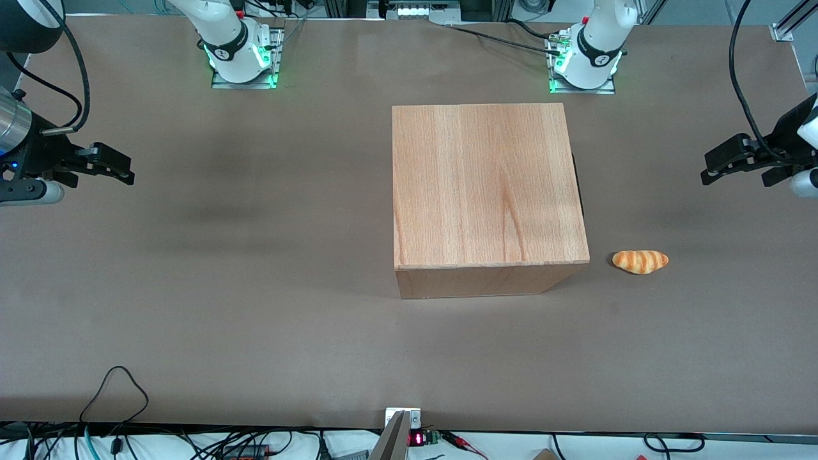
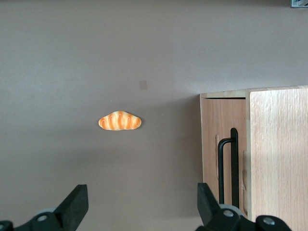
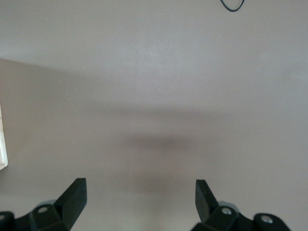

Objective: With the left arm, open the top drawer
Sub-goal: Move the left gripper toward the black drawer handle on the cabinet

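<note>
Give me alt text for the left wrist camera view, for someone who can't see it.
The left arm's open tool hovers above the brown table, holding nothing. One black finger overlaps the wooden cabinet in the view, whose closed drawer front bears a long black bar handle. A toy croissant lies on the table, apart from the cabinet.

The left arm (image 1: 597,45) rises from its base, its forearm apparently arching out of frame before returning at the working arm's end of the surface, where its black gripper (image 1: 706,171) hangs in the air, jaws spread wide apart and holding nothing between them.
</note>
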Controlling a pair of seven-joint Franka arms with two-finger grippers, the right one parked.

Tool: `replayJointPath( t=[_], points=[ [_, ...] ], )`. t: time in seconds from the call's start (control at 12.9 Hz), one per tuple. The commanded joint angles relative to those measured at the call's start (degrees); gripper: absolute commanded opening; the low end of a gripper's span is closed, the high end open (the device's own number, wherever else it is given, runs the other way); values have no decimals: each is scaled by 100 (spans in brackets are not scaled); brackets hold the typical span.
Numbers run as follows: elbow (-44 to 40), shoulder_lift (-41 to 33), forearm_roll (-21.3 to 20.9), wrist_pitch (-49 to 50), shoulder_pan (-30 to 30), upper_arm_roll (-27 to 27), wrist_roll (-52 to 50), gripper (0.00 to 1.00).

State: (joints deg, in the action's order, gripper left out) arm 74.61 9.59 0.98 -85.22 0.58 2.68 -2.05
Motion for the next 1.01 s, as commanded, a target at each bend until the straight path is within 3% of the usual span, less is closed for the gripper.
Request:
replayJointPath(
  t=[0.0, 0.93],
  points=[
    [-25, -1, -115, 6, -49, 4, 55, 100],
    [133, 500, -89, 173, -287, 13, 143, 100]
  ],
)
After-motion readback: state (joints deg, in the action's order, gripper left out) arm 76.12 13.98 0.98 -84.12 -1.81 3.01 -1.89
